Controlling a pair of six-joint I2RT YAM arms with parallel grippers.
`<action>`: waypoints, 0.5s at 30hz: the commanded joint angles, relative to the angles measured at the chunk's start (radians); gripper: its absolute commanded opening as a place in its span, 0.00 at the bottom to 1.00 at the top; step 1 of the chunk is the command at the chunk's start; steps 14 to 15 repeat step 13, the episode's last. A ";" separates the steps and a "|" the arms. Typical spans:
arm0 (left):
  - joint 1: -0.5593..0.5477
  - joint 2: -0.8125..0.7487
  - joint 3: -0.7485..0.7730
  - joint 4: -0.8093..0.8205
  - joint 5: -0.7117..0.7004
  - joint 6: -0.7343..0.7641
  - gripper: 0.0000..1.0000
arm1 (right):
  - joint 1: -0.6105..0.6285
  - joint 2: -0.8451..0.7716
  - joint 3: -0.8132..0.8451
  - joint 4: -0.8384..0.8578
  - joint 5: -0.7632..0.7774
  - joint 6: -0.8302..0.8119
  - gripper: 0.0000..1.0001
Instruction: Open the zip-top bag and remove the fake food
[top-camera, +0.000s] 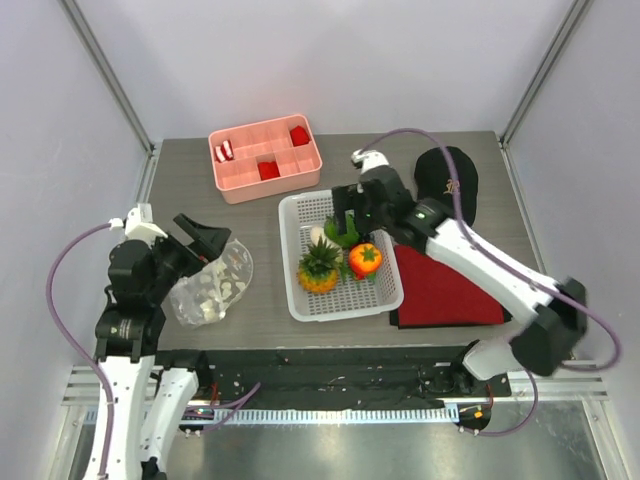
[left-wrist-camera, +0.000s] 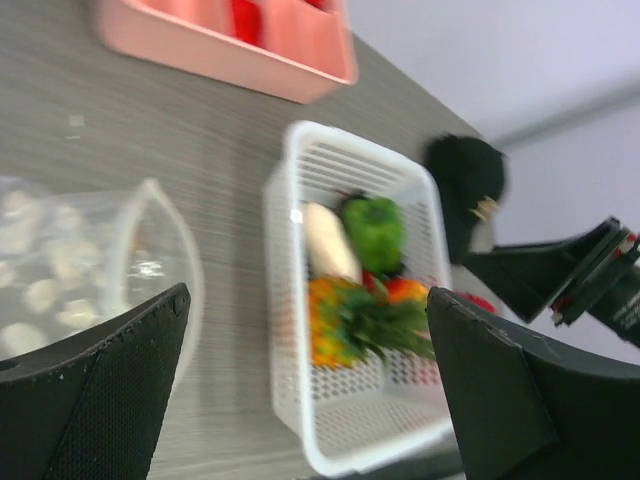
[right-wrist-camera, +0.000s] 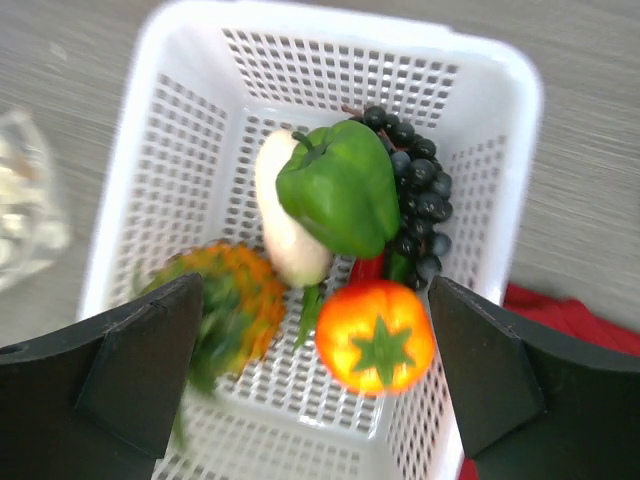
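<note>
Bag: zip-top bag (top-camera: 212, 285) lies flat on the tabletop (top-camera: 250, 225) just left of the white basket (top-camera: 288, 262), mouth gaping toward it, and I see nothing coloured inside.
Food: fake food (top-camera: 340, 255) sits in the basket.
Left end effector: my left end effector (top-camera: 208, 243) hangs wide over the bag's basket-side end, holding nothing.
Right end effector: my right end effector (top-camera: 352, 212) is wide over the basket's far half, empty.
Bag handling: probably feather-light, limp and slick; I would pinch one lip of the mouth.
Food handling: likely light, hard and rounded; tomato (right-wrist-camera: 378, 335) across its middle, pineapple (right-wrist-camera: 225, 300) around its body.
Surface: smooth grey wood-grain, so the bag may slide.
Room: pink tray (top-camera: 264, 157) behind the basket; red cloth (top-camera: 440, 290) and black cap (top-camera: 447, 180) to its right.
</note>
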 joint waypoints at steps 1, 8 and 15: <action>-0.056 -0.019 0.089 0.053 0.173 -0.025 1.00 | 0.006 -0.303 -0.082 -0.011 0.046 0.102 1.00; -0.129 0.035 0.113 0.193 0.306 -0.094 1.00 | 0.006 -0.566 -0.189 -0.102 0.025 0.152 1.00; -0.287 0.115 0.196 0.236 0.266 -0.082 1.00 | 0.006 -0.640 -0.223 -0.139 0.040 0.174 1.00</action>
